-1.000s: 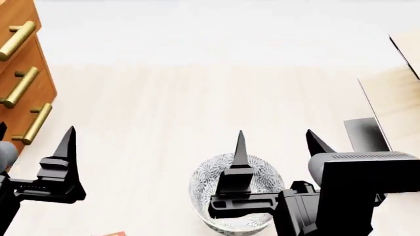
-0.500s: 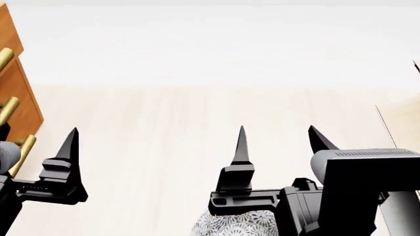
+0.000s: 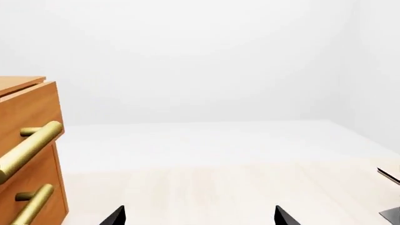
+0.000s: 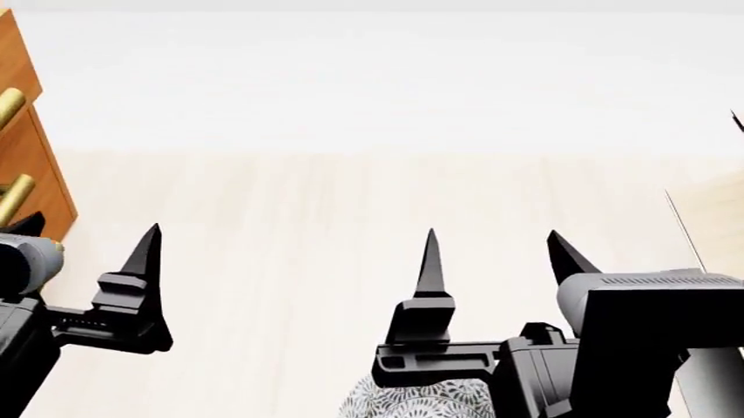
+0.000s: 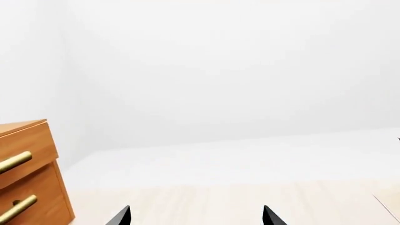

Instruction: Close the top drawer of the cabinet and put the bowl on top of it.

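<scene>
pale wood floor (image 4: 348,226) fills most of the head view, white wall behind. cabinet (image 4: 26,157) at the left edge, orange-brown with brass bar handles (image 3: 28,147) (top drawer not clearly told apart here). bowl (image 4: 419,399) at bottom centre, only its grey floral rim showing, right gripper (image 4: 494,261) over it, prongs spread, holding nothing. left gripper (image 4: 87,248) lower left, spread too, near the cabinet.

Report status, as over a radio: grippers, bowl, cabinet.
Left gripper and right gripper open, empty. Bowl below right gripper, not held. Cabinet at far left, untouched. Nothing in between.
</scene>
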Tool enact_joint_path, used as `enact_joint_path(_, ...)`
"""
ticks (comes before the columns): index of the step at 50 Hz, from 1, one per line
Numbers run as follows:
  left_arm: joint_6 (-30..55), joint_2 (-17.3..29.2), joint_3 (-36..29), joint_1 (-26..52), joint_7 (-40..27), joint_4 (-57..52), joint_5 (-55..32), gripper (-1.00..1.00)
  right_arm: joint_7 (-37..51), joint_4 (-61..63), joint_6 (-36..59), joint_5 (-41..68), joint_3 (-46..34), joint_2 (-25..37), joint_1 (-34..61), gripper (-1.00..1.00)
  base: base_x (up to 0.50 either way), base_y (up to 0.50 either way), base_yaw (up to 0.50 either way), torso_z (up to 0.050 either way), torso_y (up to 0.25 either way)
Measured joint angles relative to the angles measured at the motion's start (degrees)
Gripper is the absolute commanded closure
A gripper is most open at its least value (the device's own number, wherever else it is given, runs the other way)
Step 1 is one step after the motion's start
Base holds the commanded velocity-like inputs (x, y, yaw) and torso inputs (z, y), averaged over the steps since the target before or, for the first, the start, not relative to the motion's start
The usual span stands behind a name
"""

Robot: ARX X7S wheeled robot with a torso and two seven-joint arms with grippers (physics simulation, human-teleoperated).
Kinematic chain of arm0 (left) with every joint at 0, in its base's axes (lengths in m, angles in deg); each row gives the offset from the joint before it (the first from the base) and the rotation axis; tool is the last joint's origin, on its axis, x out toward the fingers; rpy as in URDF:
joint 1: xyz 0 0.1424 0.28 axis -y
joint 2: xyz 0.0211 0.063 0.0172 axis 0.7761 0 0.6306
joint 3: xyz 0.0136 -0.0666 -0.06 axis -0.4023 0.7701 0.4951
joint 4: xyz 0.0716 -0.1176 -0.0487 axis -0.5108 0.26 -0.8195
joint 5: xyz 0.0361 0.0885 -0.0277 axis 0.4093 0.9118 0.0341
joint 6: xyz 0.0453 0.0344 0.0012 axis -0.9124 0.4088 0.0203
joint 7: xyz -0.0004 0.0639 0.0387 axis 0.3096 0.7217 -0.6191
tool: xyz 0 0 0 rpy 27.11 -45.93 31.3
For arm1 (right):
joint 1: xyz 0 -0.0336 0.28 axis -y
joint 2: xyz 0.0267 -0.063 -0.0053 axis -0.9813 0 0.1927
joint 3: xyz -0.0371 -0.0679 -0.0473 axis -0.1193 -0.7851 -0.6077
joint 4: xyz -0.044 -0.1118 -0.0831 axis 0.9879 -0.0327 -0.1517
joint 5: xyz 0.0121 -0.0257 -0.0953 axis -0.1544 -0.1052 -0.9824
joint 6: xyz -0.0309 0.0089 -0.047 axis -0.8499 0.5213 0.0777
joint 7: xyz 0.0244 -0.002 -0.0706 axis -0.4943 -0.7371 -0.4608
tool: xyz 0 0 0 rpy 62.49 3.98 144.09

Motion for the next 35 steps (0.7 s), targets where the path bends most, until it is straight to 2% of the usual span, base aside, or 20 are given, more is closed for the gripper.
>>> enact_joint_path(23, -2.8, -0.9, -3.8, 8.6, 0.4, 12.8, 2.2, -1.0, 0.8, -0.1, -1.0, 0.9, -0.9, 0.9, -0.4, -1.0, 0.0, 0.0, 0.0, 0.0, 0.0)
enact_joint_path(35, -4.4, -0.8, -3.4, 10.9, 0.3, 17.3, 2.7, -1.0, 0.7, -0.8, -2.1, 0.8, -1.4, 1.3, -0.7, -1.0, 0.0, 0.0, 0.0, 0.0, 0.0)
